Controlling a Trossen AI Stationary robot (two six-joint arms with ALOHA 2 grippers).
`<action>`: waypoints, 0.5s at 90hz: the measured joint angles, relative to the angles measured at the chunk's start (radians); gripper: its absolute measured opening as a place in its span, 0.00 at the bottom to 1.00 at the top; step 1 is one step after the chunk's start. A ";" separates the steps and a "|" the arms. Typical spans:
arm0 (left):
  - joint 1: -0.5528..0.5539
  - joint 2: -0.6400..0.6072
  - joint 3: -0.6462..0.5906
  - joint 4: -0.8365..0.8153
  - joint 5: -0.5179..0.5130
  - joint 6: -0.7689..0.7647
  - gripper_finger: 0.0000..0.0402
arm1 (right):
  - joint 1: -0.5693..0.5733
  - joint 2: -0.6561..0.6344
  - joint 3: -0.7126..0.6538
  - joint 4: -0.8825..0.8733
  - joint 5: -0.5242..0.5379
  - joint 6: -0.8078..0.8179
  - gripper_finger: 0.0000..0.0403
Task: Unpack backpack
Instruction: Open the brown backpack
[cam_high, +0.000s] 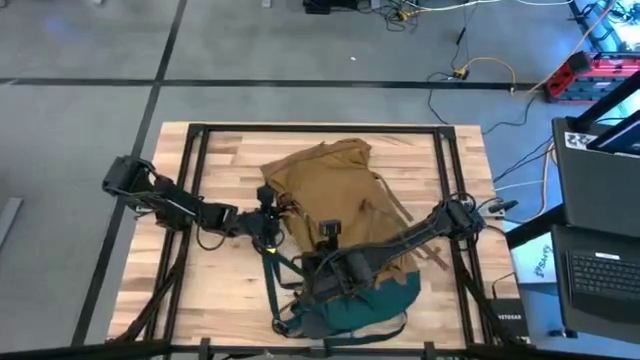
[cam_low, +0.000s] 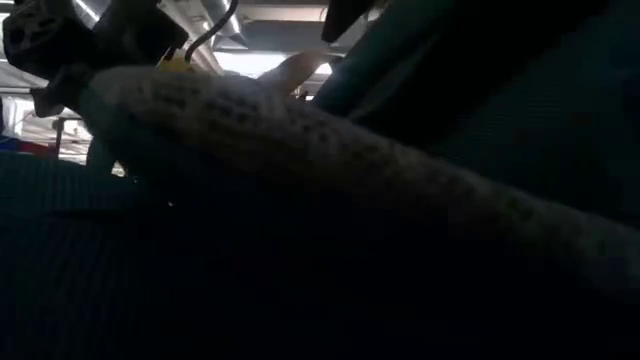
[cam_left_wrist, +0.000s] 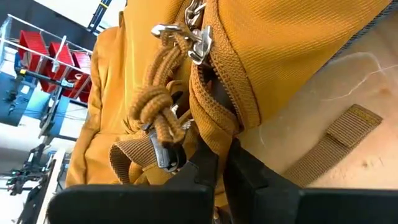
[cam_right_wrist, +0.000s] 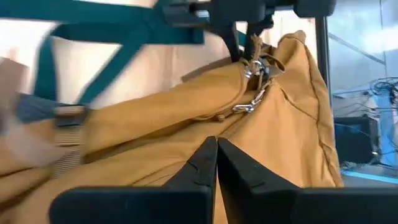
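From my station, the backpack (cam_high: 335, 195) lies flat mid-table (cam_high: 230, 300), tan body toward the far edge, teal base toward the near edge. Left gripper (cam_high: 268, 222) sits at the pack's left side; wrist view shows its fingers (cam_left_wrist: 205, 171) closed together on the tan fabric beside the knotted zipper cord (cam_left_wrist: 158, 109) and metal pulls (cam_left_wrist: 196, 37). Right gripper (cam_high: 328, 238) rests over the pack's middle, fingers (cam_right_wrist: 202, 165) pressed shut against tan fabric; I cannot tell whether cloth is pinched. Low view blocked by dark fabric.

Left hand (cam_left_wrist: 214, 171) pinched closed; right hand (cam_right_wrist: 216, 165) closed.
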 joint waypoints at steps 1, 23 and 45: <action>0.000 0.000 -0.001 0.001 0.001 0.000 0.00 | 0.002 0.000 0.000 0.000 -0.001 0.003 0.00; -0.042 0.000 -0.002 0.024 0.004 0.006 0.00 | 0.011 0.010 -0.001 0.002 -0.046 0.048 0.00; -0.051 -0.001 -0.002 0.024 0.004 0.003 0.00 | 0.027 0.012 -0.003 -0.097 -0.030 0.142 0.00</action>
